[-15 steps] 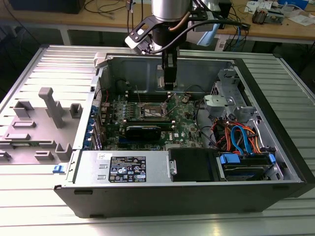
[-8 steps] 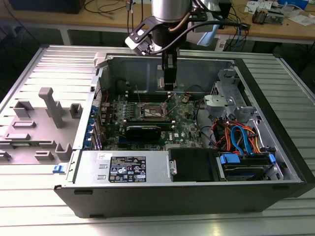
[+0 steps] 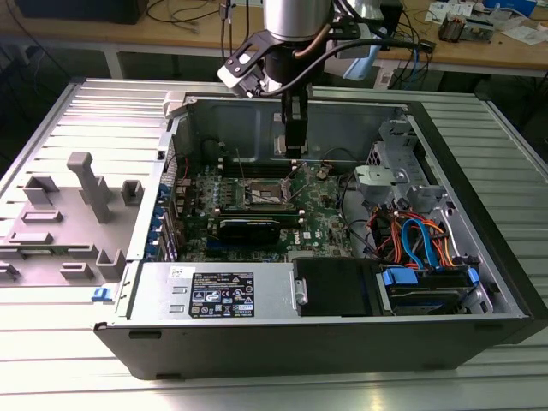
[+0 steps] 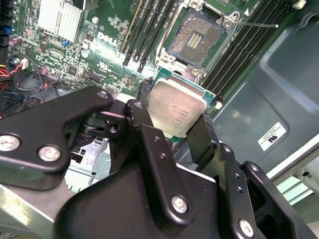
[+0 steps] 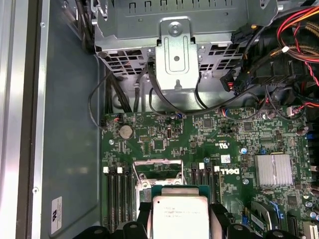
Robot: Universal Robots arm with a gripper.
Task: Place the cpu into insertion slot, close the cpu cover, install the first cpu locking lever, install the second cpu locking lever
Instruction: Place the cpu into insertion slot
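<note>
Found the gripper (image 4: pixel 171 117) clamped on the cpu (image 4: pixel 177 109). Black fingers (image 4: pixel 199 139) bearing on two opposite edges of the package, silvery metal lid turned toward the second wrist camera. Held tilted, clear of the board, in contact with nothing but the fingers. Confirmed in the first wrist view: cpu (image 5: pixel 179 216) seen lid-up, green substrate rim showing around the metal top.

Located the insertion slot (image 4: pixel 197 39) just beyond the held chip on the motherboard (image 4: pixel 99 64). Located also in the exterior view (image 3: pixel 264 193), near the gripper (image 3: pixel 293 141) and toward the exterior view's left of it, inside the open computer case (image 3: pixel 342 351). Recess uncovered, contact field exposed, silver rim around it. Noted a thin metal lever (image 4: pixel 255 24) standing out from one corner of the socket and reaching across the memory slots (image 4: pixel 244 55). Chip not yet seated, so placement judged the step in hand and none of the closing or locking steps done.

Handling, by judgement: light, thin, rigid, no give under the fingers. Smooth lid likely slippery, hence little margin if grip force drops. Fragile where it matters, namely the underside pads and the socket's fine contacts. Best taken as now, by opposite substrate edges, never across the faces. Needs bringing level and square to the recess, with no sliding and no pressing. Main risks are the present tilt, a corner catching the rim, and bent contacts.
</note>
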